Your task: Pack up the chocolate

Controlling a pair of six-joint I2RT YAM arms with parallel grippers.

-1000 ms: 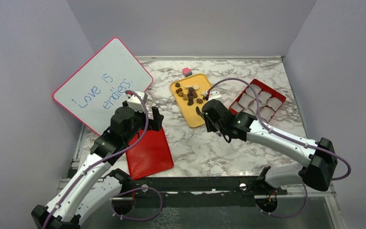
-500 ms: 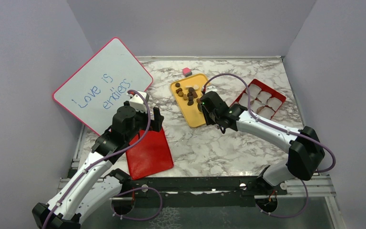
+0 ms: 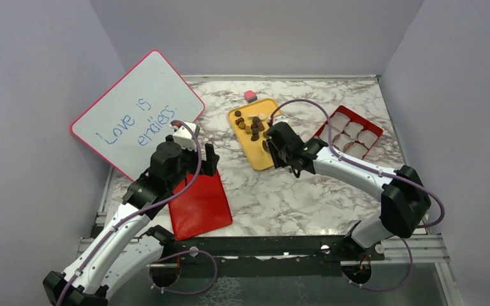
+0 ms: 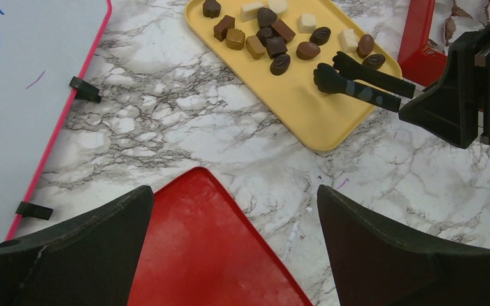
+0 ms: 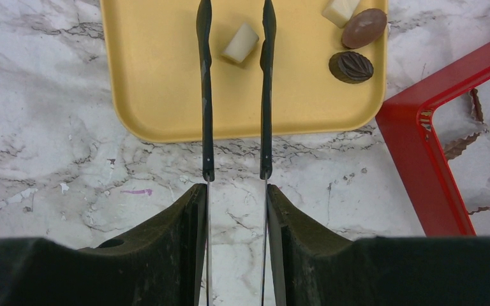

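lining up a pick: right gripper (image 5: 235, 191) holds tongs (image 5: 204, 115), white chocolate (image 5: 240, 43) between their tips ahead; next, squeeze shut. left gripper (image 4: 233, 204) wide.

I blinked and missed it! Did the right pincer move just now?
Yes. In the top view, the right pincer, holding the black tongs, has slid a little left and toward the back of the table, further over the yellow tray.

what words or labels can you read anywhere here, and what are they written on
"Love is": blue handwriting, top line on the whiteboard.
"endless": second line on the same board; the last letters are scrawled, so this reading is likely, not certain.
No readable print on the yellow tray, the red box or the tongs.
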